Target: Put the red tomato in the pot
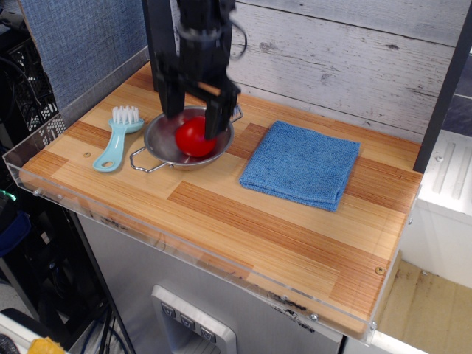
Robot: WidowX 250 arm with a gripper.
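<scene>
The red tomato [194, 139] lies inside the pot [157, 141], a shallow shiny steel bowl with wire loop handles, at the back left of the wooden table. My gripper [193, 118] hangs straight above the pot, open. Its two black fingers [217, 118] straddle the tomato from just above and do not hold it. The arm hides parts of the far rim of the pot.
A teal brush with white bristles [116, 141] lies just left of the pot. A folded blue cloth [301, 164] lies to its right. A clear plastic lip [44, 184] runs along the table's left and front edges. A plank wall stands behind.
</scene>
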